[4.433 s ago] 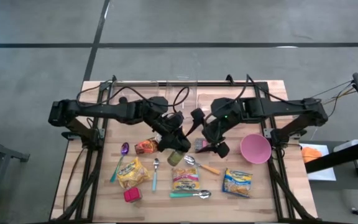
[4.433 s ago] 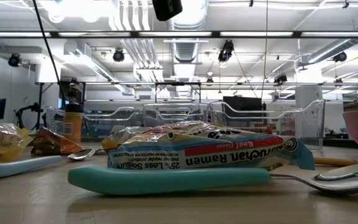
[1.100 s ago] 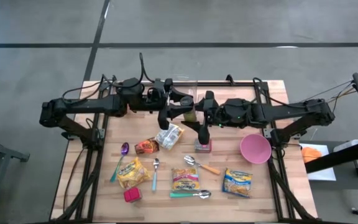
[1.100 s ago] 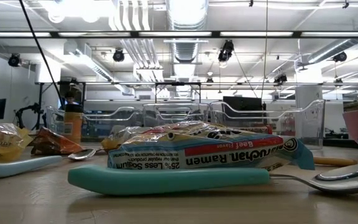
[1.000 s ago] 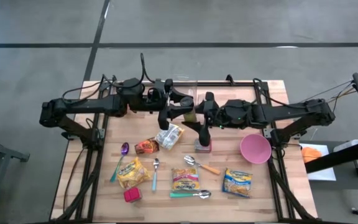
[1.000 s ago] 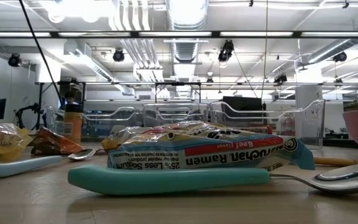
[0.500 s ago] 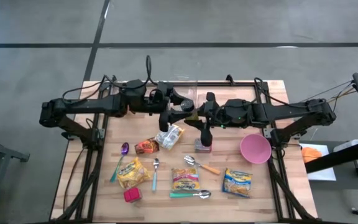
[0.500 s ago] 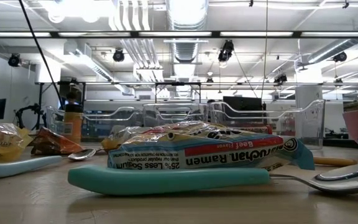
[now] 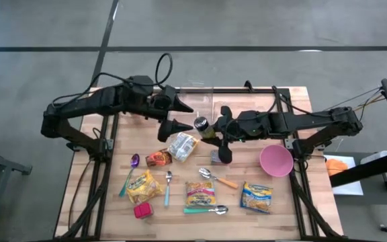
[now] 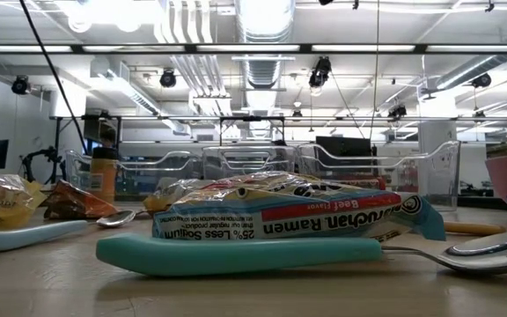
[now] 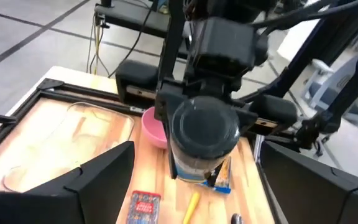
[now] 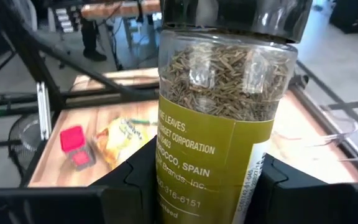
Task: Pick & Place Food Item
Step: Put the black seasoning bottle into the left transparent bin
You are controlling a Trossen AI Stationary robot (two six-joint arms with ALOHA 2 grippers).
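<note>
A spice jar with a black lid, dried green herbs and a yellow-green label hangs above the middle of the table's far half. In the right wrist view the jar fills the picture, and my right gripper is shut on it. My left gripper stands just left of the jar, open and touching nothing. In the left wrist view its fingers spread wide, with the jar's lid beyond them. The low view shows neither gripper. My right gripper pinches the jar's labelled lower body between its two fingers, one on each side. The fingers come from the table's right, slanting a little downward. The jar is lifted clear of the table, roughly upright, with its lid up.
Below the jar lie a pale snack packet, an orange-brown packet and a small box. Ramen packets, spoons, a red box and a pink bowl fill the near half. Clear bins stand at the far edge.
My left gripper has let go of the jar and drawn back from it, rising as it went. The jar stays in the air in my right gripper, close to where it was.
</note>
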